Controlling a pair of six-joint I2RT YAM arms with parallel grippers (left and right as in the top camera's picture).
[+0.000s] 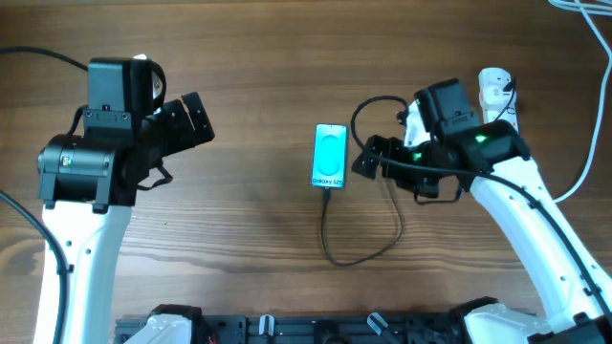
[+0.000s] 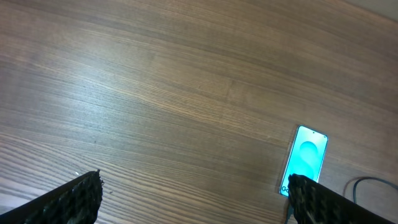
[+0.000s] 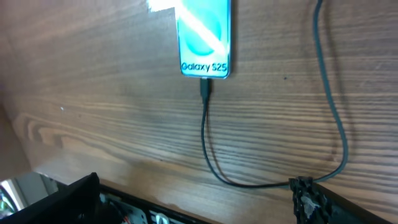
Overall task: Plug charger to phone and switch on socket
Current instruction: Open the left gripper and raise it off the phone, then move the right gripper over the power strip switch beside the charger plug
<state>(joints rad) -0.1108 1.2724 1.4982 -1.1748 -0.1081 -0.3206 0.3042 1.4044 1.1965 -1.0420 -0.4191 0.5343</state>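
- The phone (image 1: 330, 156) lies face up on the wooden counter (image 1: 249, 229), its screen glowing cyan. It sits just ahead of the right jaws and well to the right of the left jaws.
- The charger (image 3: 204, 134), a thin black cable, has its tip seated in the phone's lower edge, directly below the "Galaxy S25" lettering.
- From the phone, the cable runs back toward the right jaws, curves across the gap between them, and climbs away past the jaw on the right of the wrist view.
- The right jaws are spread wide and pinch nothing, with only counter and the cable's loop between them. The cable passes very close to one jaw tip, but whether it touches cannot be told.
- The left jaws are also spread wide and hold nothing, hanging over bare counter. In the left wrist view, the phone shows just beyond the jaw on the right.
- The white socket (image 1: 495, 88) stands behind the right jaws, past the right arm (image 1: 516, 191), with its white cord (image 1: 590, 143) trailing off to the side.
- The position of the socket's switch cannot be made out.
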